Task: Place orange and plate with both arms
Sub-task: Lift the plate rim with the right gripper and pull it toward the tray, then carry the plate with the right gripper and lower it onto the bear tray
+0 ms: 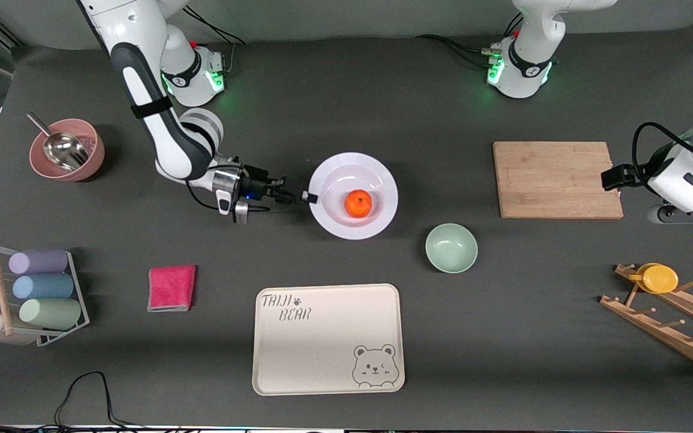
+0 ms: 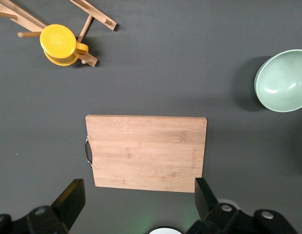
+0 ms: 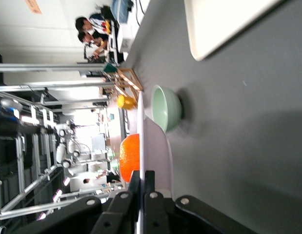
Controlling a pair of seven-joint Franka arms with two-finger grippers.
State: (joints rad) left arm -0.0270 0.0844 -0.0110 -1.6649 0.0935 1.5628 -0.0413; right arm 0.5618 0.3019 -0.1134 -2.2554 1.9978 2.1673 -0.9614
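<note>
Two arms work at our dark grey table. Nearest the front camera we see the rectangular cream tray with the bear drawing (image 1: 328, 340), a folded pink cloth (image 1: 171, 288) toward the right arm's end, and a wooden peg rack carrying a yellow cup (image 1: 659, 278) toward the left arm's end. Just farther lies the small mint-green bowl (image 1: 451, 248).

Farther again sits the round, glossy white plate (image 1: 354, 195), with the small bright-orange fruit (image 1: 358, 204) resting in its well. Our right gripper (image 1: 305, 196) reaches in from the right arm's end and has its fingers pinched narrowly onto the plate's rim; the right wrist view shows the thin rim clamped between them, the orange just past the fingertips.

Our left gripper (image 2: 136, 200) waits with its jaws spread wide, holding nothing, above the bamboo cutting board (image 1: 557, 179).
</note>
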